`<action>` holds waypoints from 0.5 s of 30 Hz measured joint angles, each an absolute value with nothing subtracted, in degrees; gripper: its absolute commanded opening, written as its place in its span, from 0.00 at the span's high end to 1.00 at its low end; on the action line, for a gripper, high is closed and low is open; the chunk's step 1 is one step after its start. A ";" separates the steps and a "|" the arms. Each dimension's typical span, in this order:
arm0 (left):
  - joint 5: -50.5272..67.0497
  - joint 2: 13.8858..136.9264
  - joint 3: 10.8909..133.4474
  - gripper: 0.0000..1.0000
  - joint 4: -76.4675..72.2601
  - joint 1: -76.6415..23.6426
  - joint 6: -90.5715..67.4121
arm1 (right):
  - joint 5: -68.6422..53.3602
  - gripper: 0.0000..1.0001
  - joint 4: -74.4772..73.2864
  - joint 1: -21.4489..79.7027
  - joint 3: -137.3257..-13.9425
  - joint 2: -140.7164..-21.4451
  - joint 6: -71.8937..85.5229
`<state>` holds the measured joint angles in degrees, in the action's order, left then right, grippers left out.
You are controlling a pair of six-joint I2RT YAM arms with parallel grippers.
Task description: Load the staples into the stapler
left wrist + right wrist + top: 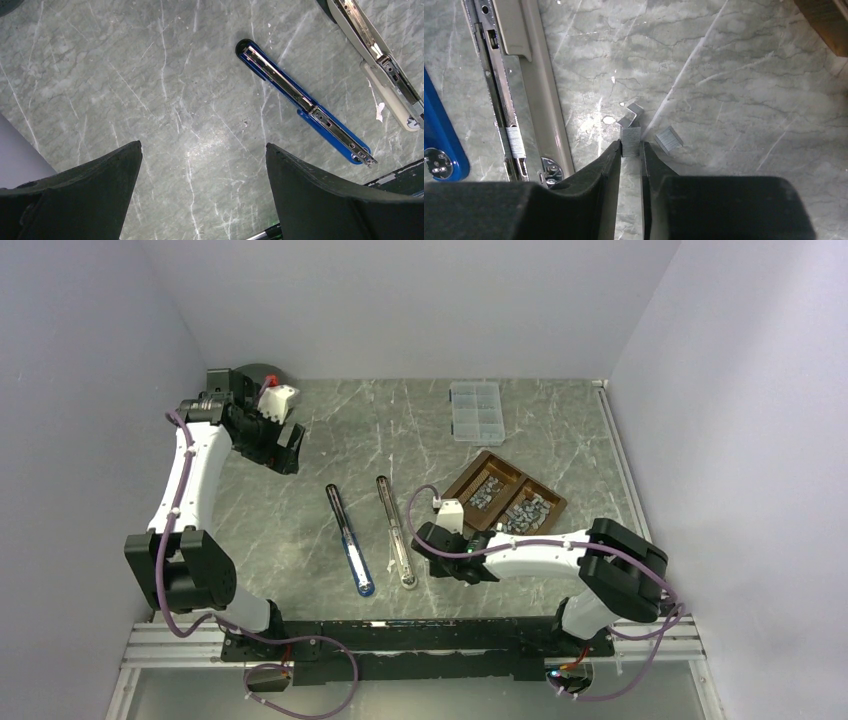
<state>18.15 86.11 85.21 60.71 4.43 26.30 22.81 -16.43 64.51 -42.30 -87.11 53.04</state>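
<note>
Near the tabletop's (300,540) near edge, the right tool (630,150) is pinching a staple strip (630,141) beside the opened beige stapler (541,100). Further back, staples (485,492) are lying in a brown tray (468,475). By the far left corner, the left tool (203,146) is gaping wide.

The table (400,430) under me was grey-green marble, veined with white. Plain pale-lilac walls (420,300) closed it in at the back and on both sides. Soft light left a dull sheen on the stone.
</note>
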 measured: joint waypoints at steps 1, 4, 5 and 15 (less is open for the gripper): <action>18.15 86.15 85.21 0.01 60.71 4.43 26.30 | 22.92 0.87 -16.38 64.51 -42.33 -87.22 52.88; 18.15 86.15 85.21 0.00 60.73 4.43 26.30 | 23.27 0.91 -16.47 64.53 -42.33 -87.24 52.69; 18.17 86.15 85.21 0.01 60.73 4.43 26.28 | 23.40 0.91 -16.47 64.53 -42.33 -87.22 52.58; 18.20 86.15 85.21 0.01 60.73 4.43 26.28 | 25.41 0.91 -22.63 65.91 -41.69 -78.13 51.81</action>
<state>18.20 86.15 85.21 60.73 4.43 26.28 25.41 -22.63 65.91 -41.69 -78.13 51.81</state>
